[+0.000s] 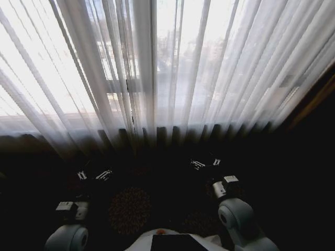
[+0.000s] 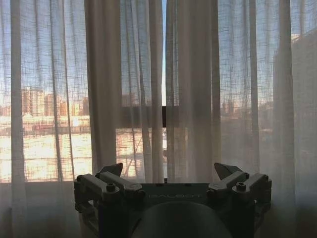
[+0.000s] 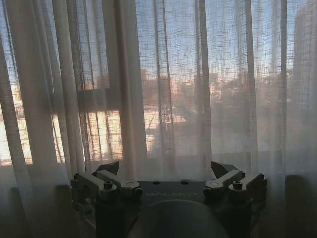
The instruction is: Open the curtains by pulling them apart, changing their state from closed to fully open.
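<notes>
Curtains shut, both arms staged low in front, nothing gripped yet.

Sheer white pleated curtains (image 1: 172, 68) hang closed across the window, panels meeting at a thin centre slit (image 2: 163, 54). Left end effector (image 1: 94, 175) and right end effector (image 1: 205, 163) are held low, just short of the hem w/ fingers spread wide, empty; prob. placed either side of the seam to pull apart.

Two curtains (image 2: 104, 89) are hanging closed; two end effectors, left (image 1: 93, 175) and right (image 1: 205, 163), are showing open.
</notes>
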Controlling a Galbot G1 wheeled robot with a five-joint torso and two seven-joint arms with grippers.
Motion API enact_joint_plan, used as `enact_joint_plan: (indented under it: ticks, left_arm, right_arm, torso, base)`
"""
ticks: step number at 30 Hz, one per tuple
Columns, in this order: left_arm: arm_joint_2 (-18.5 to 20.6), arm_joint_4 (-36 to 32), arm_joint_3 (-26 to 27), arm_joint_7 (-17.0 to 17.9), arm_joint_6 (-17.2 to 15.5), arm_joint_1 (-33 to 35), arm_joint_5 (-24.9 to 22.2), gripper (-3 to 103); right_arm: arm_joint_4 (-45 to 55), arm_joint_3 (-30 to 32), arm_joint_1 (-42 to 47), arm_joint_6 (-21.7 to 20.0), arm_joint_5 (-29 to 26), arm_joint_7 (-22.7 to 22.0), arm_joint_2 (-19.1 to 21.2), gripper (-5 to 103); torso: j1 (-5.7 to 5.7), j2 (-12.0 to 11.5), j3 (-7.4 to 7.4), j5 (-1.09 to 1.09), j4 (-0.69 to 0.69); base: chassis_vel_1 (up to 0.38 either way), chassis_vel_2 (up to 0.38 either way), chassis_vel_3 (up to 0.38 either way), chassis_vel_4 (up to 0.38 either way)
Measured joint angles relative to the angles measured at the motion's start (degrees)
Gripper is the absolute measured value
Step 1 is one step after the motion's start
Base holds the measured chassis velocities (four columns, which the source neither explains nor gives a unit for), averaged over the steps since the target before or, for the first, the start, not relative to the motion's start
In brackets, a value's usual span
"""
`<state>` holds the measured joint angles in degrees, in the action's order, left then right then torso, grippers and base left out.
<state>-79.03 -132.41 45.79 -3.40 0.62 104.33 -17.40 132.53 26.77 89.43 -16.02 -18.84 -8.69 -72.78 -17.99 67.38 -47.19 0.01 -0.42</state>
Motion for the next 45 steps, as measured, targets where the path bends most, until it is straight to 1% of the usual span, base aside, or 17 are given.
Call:
enact_joint_plan:
  ticks: [2,8,15,21,24,32,45]
  left_arm:
    - [-0.55,-1.23,0.11,-0.02,-0.99,0.5,0.52,100]
    - [-1.07,-2.68,-0.3,-0.02,-1.98,1.14,0.53,100]
    - [-1.52,-2.96,-0.39,-0.02,-2.36,1.08,0.8,100]
    - [-1.83,-2.8,-0.53,-0.02,-1.98,1.15,1.4,100]
    - [-2.14,-2.56,-0.6,-0.02,-1.14,1.34,2.12,100]
    - [-2.62,-2.33,-1.08,-0.02,-0.07,1.82,3.01,100]
    - [-2.78,-1.68,-1.72,-0.02,1.13,1.86,3.76,100]
  right_arm:
    - [-0.15,-0.36,-1.03,0.46,-0.15,-0.12,-0.37,100]
    - [-0.48,-0.6,-0.55,0.85,5.22,-0.32,-0.75,100]
    - [0.48,-0.14,0.21,0.83,5.85,0.02,-0.57,100]
    - [0.67,-0.04,0.19,0.85,5.87,0.33,-0.54,100]
    - [0.55,-0.1,0.34,0.96,5.87,0.53,-0.55,100]
    - [0.04,-0.26,0.81,2.28,5.99,0.86,-0.65,100]
    - [0.24,-0.48,1.96,3.6,7.03,1.65,-1.23,100]
  torso:
    - [0.0,0.0,0.0,0.0,-0.02]
    - [0.0,0.0,0.0,0.0,-0.01]
    - [0.0,0.0,0.0,0.0,-0.02]
    - [0.0,0.0,0.0,0.0,-0.02]
    - [0.0,0.0,0.0,0.0,-0.02]
    - [0.02,0.01,0.01,0.0,-0.01]
    - [-0.02,-0.01,0.0,-0.01,-0.01]
  base:
    - [0.0,0.0,0.0,0.0]
    - [0.0,0.0,0.0,0.0]
    - [0.0,0.0,0.0,0.0]
    - [0.0,0.0,0.0,0.0]
    - [0.0,0.0,0.0,0.0]
    - [-0.019,0.023,0.02,-0.014]
    - [-0.157,0.154,0.163,-0.142]
